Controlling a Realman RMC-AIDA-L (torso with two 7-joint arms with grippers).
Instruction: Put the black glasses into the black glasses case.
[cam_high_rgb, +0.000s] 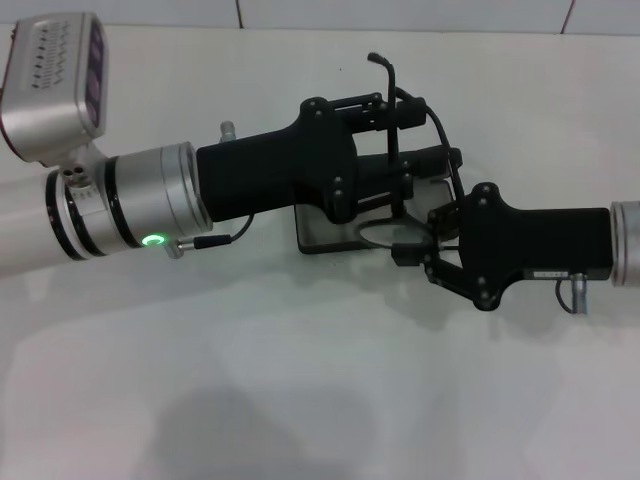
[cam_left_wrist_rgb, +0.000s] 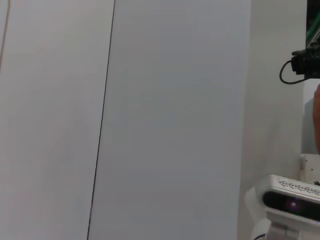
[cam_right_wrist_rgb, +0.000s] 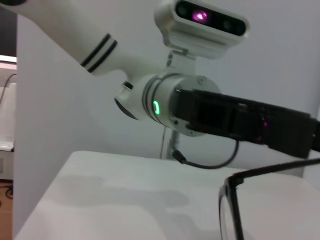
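Here we find the right gripper (cam_high_rgb: 418, 245) reaching in from the right side of the head view, its black body low over the white table (cam_high_rgb: 300, 380). Its fingers sit at the near right corner of the black glasses case (cam_high_rgb: 335, 232), and a thin curved rim of the black glasses (cam_high_rgb: 378, 232) shows just beside them, over the grey inside of the case. These fingers are clamped on the frame, though the parts overlap there.

The left gripper (cam_high_rgb: 400, 135) comes in from the left and lies across the far side of the case, covering most of it. A slim black temple arm rises past its tip and curls over at the far end. The left gripper's fingers are partly open.

From the right wrist view we see the glasses (cam_right_wrist_rgb: 235, 205) close up: a thin black frame, one rounded clear lens, and a straight temple running off to the side. Beyond them is the left arm with its green light, above the table (cam_right_wrist_rgb: 100, 200).

The case appears as a flat dark rectangle with rounded corners, lying open on the table between the two grippers. The left wrist view shows mostly a pale wall.
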